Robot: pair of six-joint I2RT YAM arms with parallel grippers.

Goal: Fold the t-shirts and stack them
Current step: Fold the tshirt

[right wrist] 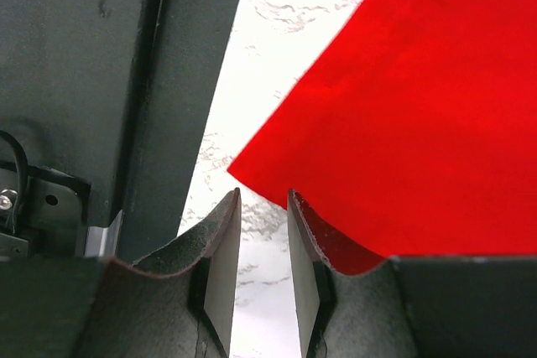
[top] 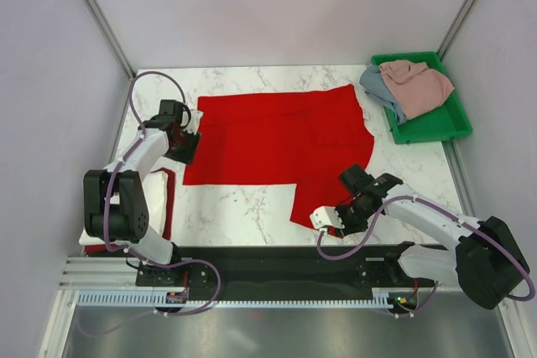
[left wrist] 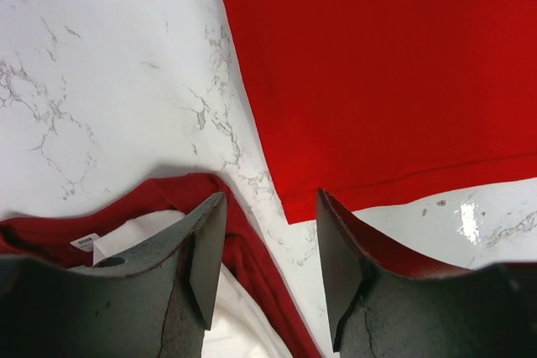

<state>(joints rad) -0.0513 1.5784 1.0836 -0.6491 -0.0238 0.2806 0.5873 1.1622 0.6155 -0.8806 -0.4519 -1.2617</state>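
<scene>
Looking at a big red shirt (top: 277, 144) spread mostly flat across the middle of the marble table (top: 252, 207), with one flap reaching down toward the right arm. Also spotting a pink shirt (top: 424, 85) and a grey-blue shirt (top: 377, 81) bunched in the green tray (top: 436, 127) at the far right corner, plus a folded pile (left wrist: 168, 199) of red and white by the left edge.

Got the left gripper (left wrist: 270, 203) hanging just short of a left corner of the red shirt, jaws apart, bare marble and the edge of the folded pile between. Same deal with the right gripper (right wrist: 263, 197) at the lower right corner: narrow gap, nothing in it, red hem just past one fingertip.

Worth worrying about:
- Could easily snap shut on air by closing before reaching the hem.
- Hard to tell how many layers on the right, so might catch only the top one and drag the fold crooked.
- On the left, might snag that folded pile sitting right beside one finger and wreck the stack.
</scene>
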